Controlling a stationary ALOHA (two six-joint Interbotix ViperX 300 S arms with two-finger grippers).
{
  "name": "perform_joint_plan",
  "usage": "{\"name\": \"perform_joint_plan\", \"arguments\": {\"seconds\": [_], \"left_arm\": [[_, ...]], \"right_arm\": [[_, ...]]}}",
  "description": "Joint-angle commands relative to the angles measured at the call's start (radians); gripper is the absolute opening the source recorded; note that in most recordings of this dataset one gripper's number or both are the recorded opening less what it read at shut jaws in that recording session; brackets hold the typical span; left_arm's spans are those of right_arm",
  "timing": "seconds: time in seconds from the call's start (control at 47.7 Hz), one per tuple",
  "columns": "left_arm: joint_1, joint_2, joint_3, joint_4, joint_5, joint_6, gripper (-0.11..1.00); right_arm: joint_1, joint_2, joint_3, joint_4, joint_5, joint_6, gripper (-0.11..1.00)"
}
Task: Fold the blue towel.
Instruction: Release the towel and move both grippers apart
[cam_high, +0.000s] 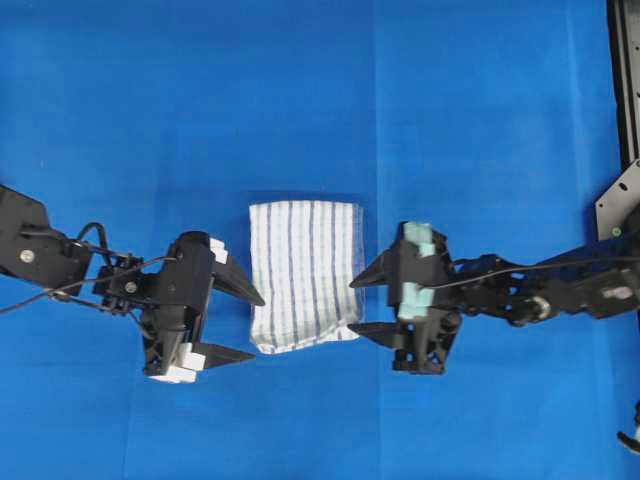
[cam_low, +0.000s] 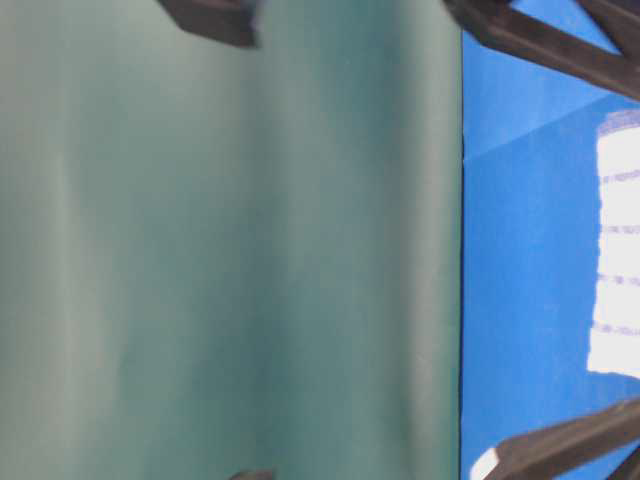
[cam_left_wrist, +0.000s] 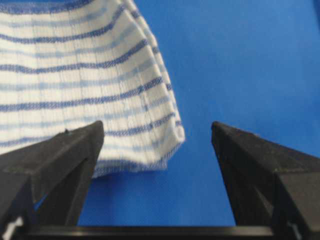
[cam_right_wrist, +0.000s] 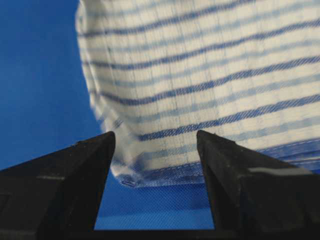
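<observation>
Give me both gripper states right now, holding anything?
Left gripper: open, holding nothing, just left of the striped towel.
Right gripper: open, holding nothing, fingers at the towel's right edge.

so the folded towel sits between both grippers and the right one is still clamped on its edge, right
Not quite. The towel does lie folded between both grippers, but the right gripper is open and holds nothing, like the left gripper. The right wrist view shows its jaws apart, short of the cloth.
</observation>
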Motion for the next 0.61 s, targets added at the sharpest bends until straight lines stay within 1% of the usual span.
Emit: {"name": "perform_joint_plan", "arguments": {"seconds": [0.0,0.189,0.44,0.587], "left_arm": [[0.003,-0.086,0.005,-0.002,0.043,0.003,0.79],[0.009,-0.221,0.063,0.002,0.072,0.008,0.79],[0.055,-0.417,0.202,0.005,0.071,0.018,0.78],[0.084,-0.537,0.298,0.005,0.055,0.067,0.78]], "right_arm": [[0.006,-0.077,0.012,-0.008,-0.014,-0.006,0.93],[0.006,-0.209,0.089,-0.009,-0.057,-0.049,0.93],[0.006,-0.407,0.216,-0.009,-0.072,-0.12,0.93],[0.006,-0.551,0.296,-0.008,-0.078,-0.161,0.93]]}}
